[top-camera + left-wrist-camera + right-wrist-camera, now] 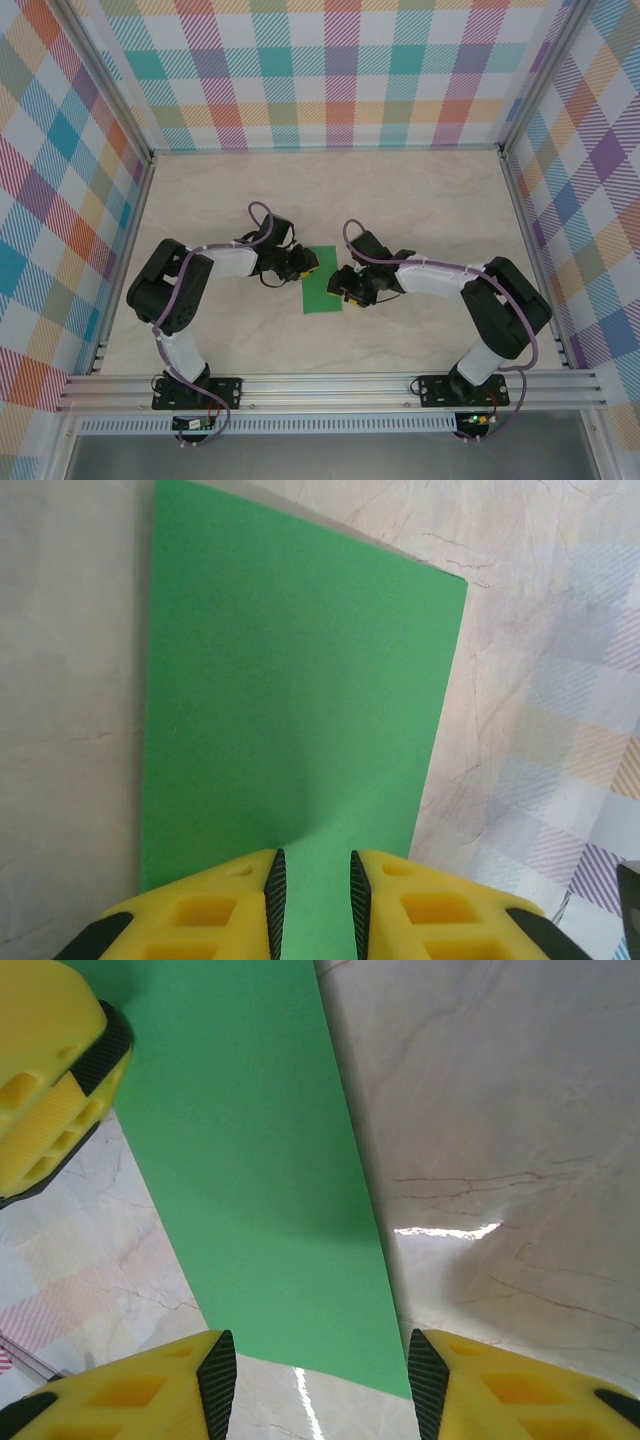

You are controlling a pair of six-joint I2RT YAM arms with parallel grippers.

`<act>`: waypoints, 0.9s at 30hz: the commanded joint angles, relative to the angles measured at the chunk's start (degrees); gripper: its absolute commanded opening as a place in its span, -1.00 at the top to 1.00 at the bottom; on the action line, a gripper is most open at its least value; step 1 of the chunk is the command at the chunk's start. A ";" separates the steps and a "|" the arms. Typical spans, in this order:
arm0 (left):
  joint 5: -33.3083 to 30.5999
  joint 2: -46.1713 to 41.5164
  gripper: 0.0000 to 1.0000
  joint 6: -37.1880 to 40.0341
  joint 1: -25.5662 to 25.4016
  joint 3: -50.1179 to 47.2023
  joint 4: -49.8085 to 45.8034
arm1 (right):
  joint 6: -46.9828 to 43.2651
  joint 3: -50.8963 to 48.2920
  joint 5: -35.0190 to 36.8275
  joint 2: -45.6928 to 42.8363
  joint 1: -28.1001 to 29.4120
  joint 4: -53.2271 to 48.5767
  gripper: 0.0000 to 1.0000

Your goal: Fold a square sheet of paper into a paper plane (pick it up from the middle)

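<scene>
We see the green sheet of paper (322, 282) lying flat on the pale marbled tabletop (400, 200). It sits about midway between the left and right edges and somewhat nearer the near edge than the far one. From above it shows as an oblong, not a square, with its long sides running from the far edge toward the near edge at a slight tilt.

The left gripper (305, 265) is at the sheet's left long side, toward the far end. In its wrist view we look along the sheet (290, 700) from just above one edge. The left gripper (317, 870) has its jaws drawn close together with a narrow gap between them, and green shows in that gap. The paper is not pinched there but merely lies beneath the pads.

The right gripper (345, 287) is at the sheet's right long side, toward the near end. In its wrist view the right gripper (317, 1360) has its jaws spread wide and holds nothing. One edge of the sheet (260, 1160) lies between the two fingers, and a yellow finger (40, 1110) of the left gripper shows beside the paper.

Plaid walls (330, 70) enclose the tabletop on three sides.
</scene>
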 commanded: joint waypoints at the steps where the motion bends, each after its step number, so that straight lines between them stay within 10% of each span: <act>1: -0.48 -0.16 0.48 0.26 -0.07 0.51 -0.50 | 0.40 0.25 -1.06 1.09 -0.14 0.70 -0.02; 27: -0.53 -5.03 0.40 0.36 0.46 -1.60 0.37 | 0.32 -2.21 -8.57 1.85 0.08 7.65 0.03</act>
